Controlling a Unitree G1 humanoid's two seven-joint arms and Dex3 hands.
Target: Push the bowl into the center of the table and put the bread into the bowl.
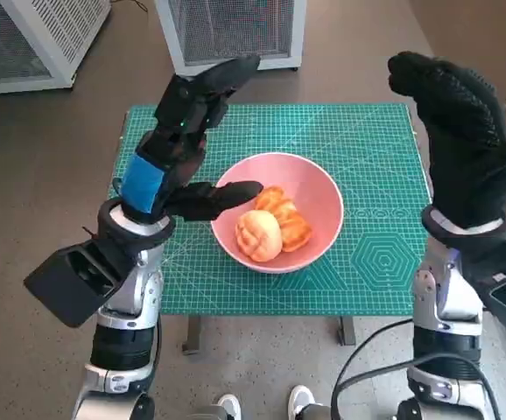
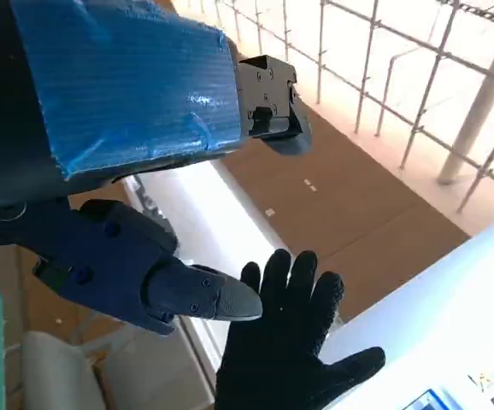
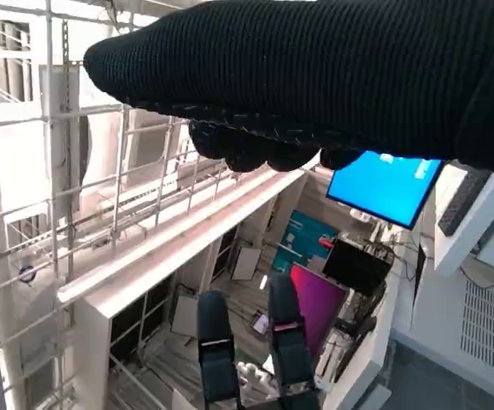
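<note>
A pink bowl (image 1: pixel 319 194) stands near the middle of the green cutting mat (image 1: pixel 367 149) on the table. Inside it lie a round pale bun (image 1: pixel 258 234) and golden bread pieces (image 1: pixel 286 217). My left hand (image 1: pixel 187 131) is raised above the mat's left part, fingers spread and empty, its thumb reaching over the bowl's left rim. My right hand (image 1: pixel 459 122), in the black glove, is lifted high at the table's right edge, fingers apart, holding nothing. In the left wrist view the gloved right hand (image 2: pixel 290 350) shows spread open beyond my left hand (image 2: pixel 127 94).
White mesh cabinets (image 1: pixel 235 26) stand on the floor behind the table, another (image 1: pixel 25 35) at the far left. A person's shoes (image 1: pixel 301 404) show below the table's front edge. Both wrist views point up at scaffolding and screens.
</note>
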